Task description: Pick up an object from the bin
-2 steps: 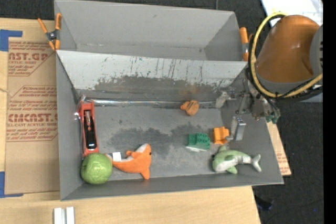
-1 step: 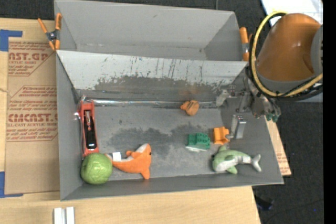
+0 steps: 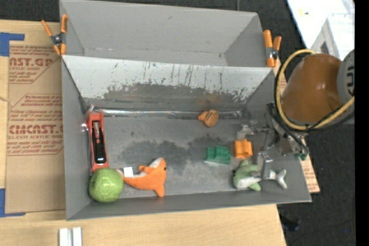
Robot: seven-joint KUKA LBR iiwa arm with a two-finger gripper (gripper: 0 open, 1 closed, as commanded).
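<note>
Camera view: gripper (image 3: 267, 163) hangs low in the bin's (image 3: 173, 31) near-right corner, under the orange-covered wrist. Jaw state: cannot tell, the wrist hardware masks the tips. Nothing visibly held.

Nearest things, 3 of them:
- green-and-white toy (image 3: 247, 177), just beside the gripper on its view-left and slightly toward the front wall
- small orange block (image 3: 243, 149), near, view-left and a little toward the back
- green block (image 3: 218, 154), further left

Judged candidate: the green-and-white toy. Its long axis seems to run roughly along the front wall, so the coming move turns on a short shift to view-left.

Green ball (image 3: 106, 185) and orange fish toy (image 3: 150, 176) lie close together, at the near-left
</note>
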